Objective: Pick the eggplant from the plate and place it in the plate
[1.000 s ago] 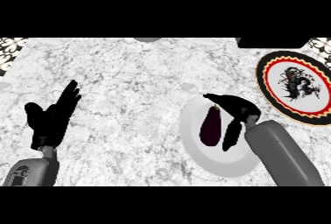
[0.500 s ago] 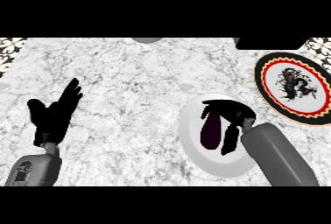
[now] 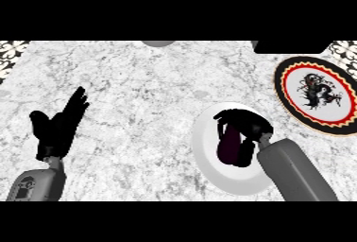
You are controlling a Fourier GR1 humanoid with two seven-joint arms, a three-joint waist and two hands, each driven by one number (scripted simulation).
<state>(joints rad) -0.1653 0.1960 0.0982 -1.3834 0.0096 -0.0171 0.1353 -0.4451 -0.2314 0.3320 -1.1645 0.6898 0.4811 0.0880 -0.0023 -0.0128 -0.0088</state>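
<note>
The right hand (image 3: 244, 124) sits low over a white plate (image 3: 209, 160) near the bottom right of the view, its dark fingers curled down around the top end of a dark purple eggplant (image 3: 233, 151), apparently clasping it. The eggplant lies on this plate, directly under and just nearer than the hand, with its long axis running roughly toward and away from the robot. At the lower left, well apart from everything else, the left hand (image 3: 59, 127) rests open and still, fingers straight and pointing up, holding nothing. Both plates sit on a pale marbled surface (image 3: 153, 94). Farther off, to the right and beyond the white plate, lies a patterned plate (image 3: 289, 97) with a red and black rim, likely the destination; the right hand is far nearer to it.
</note>
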